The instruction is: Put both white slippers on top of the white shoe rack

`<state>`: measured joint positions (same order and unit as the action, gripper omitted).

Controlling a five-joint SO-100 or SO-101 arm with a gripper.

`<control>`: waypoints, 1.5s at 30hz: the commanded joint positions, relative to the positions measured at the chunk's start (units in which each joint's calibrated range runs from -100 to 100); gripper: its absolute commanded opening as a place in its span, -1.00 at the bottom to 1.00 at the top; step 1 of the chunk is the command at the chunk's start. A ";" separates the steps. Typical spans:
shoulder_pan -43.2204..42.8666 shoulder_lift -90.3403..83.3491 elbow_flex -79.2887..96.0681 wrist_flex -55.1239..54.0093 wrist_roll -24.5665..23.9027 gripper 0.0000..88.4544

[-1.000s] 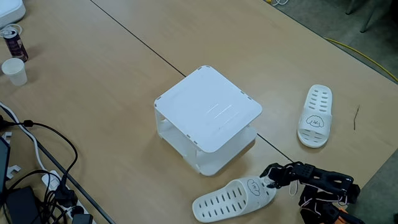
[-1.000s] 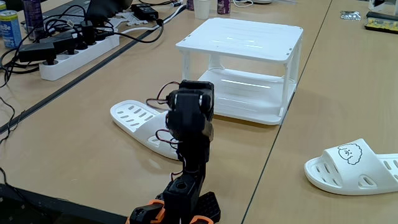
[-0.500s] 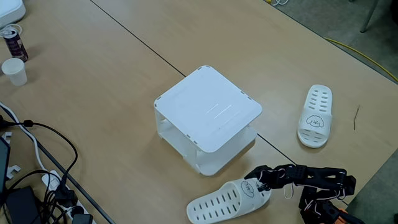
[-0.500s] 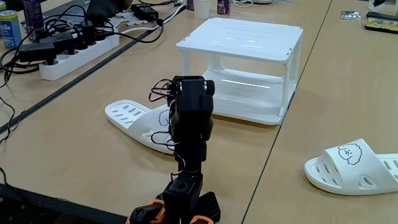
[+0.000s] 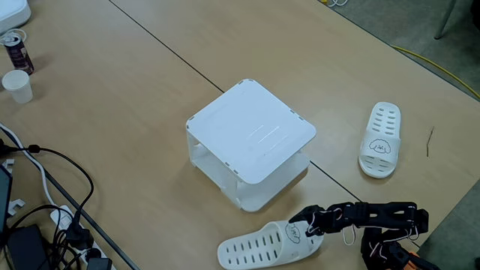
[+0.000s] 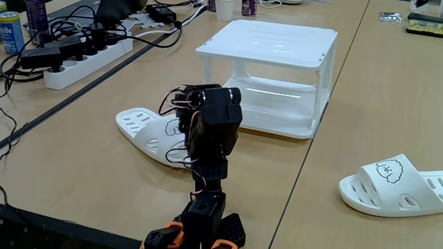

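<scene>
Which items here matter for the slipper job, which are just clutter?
Job: near slipper at the gripper; far slipper; rack.
Clutter: paper cup; can; power strip; cables.

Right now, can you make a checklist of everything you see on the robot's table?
Surface: tan wooden table, dark seam running across it.
Job's things: white shoe rack mid-table, top bare; one white slipper flat on the table at the gripper; other slipper flat, apart from the rack.
Clutter: paper cup, drink can.
Grippers: gripper at the near slipper's strap; it is part open.
Cables: black and white cables, power strip.
Surroundings: grey floor with a yellow cord.
</scene>
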<state>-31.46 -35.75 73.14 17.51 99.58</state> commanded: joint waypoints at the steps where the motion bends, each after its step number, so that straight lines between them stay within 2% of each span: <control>1: -1.52 -0.05 -4.71 -2.93 0.42 -0.39; 10: -8.75 -0.05 -2.63 -5.52 0.42 -0.39; 16: -10.32 -0.05 0.16 -5.52 0.42 -0.40; 18: -10.32 -0.05 0.07 -5.52 0.42 -0.51; 23: -9.99 -0.05 -0.56 -5.52 0.42 -0.99; 25: -9.99 -0.22 -1.55 -5.52 0.42 -0.98; 32: -10.97 -0.81 -16.80 -5.52 0.42 -0.98; 45: -18.29 -0.05 -50.27 -5.17 0.42 -0.98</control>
<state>-49.51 -35.59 35.49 12.79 99.58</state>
